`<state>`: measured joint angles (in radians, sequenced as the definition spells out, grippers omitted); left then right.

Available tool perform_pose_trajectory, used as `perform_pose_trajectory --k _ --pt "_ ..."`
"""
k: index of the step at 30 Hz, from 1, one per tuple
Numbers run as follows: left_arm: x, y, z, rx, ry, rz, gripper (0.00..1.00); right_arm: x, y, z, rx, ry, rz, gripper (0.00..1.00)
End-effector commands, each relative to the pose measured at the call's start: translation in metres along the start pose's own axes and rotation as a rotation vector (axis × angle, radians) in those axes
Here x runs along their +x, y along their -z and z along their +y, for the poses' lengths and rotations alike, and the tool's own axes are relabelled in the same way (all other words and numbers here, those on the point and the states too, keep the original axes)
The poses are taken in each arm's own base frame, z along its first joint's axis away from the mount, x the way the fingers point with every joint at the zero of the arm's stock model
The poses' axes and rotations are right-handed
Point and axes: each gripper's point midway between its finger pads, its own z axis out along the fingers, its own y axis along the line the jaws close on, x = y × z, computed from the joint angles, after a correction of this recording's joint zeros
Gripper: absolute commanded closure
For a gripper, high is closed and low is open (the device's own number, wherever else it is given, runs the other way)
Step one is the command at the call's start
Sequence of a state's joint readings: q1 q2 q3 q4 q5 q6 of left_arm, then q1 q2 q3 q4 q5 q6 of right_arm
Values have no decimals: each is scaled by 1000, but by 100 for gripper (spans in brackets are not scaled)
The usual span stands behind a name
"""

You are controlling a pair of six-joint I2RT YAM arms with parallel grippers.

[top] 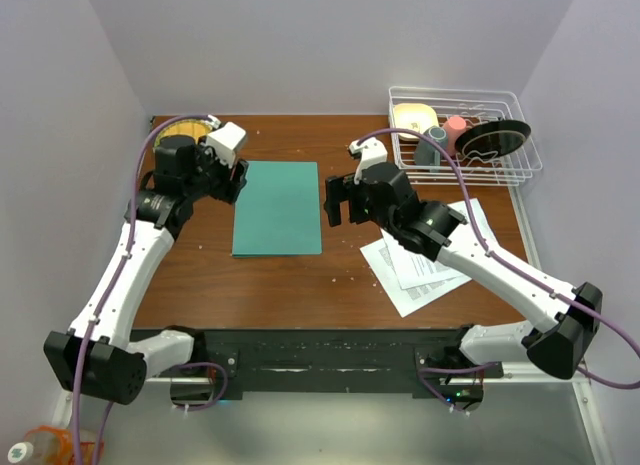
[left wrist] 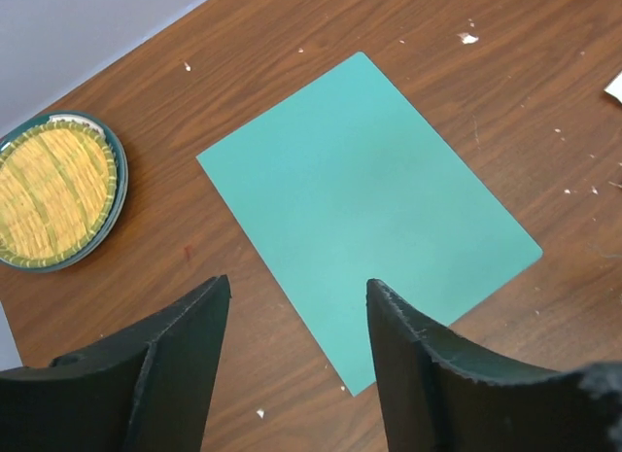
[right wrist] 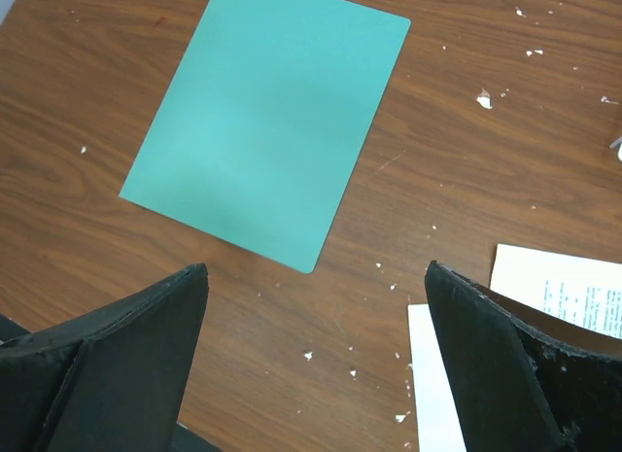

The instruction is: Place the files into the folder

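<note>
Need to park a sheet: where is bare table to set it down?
Bare wood: between the flat teal-green folder and the black base rail; also beyond the folder, by the wall. Crowded: white printed paper sheets under the right arm, white wire rack, round green-rimmed woven plate.

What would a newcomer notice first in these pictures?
A flat teal-green rectangular folder lies closed mid-table, between the open left gripper and right gripper. White printed paper sheets lie loose to its right, partly under the right arm. A white wire dish rack fills the far right corner.
</note>
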<state>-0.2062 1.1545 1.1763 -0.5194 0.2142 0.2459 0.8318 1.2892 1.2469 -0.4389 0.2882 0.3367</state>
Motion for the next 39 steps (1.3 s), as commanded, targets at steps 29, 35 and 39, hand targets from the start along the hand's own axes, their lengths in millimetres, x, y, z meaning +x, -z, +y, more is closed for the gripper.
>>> perform_pose_trajectory --k 29,35,39 --pt "29 -237 112 -246 46 113 4 23 0 17 -25 -44 -45 1" --pt "52 -256 134 -246 129 144 0 37 3 27 1 -12 -34 1" --pt "64 -261 131 -197 206 170 0 45 0 30 12 -2 -18 1"
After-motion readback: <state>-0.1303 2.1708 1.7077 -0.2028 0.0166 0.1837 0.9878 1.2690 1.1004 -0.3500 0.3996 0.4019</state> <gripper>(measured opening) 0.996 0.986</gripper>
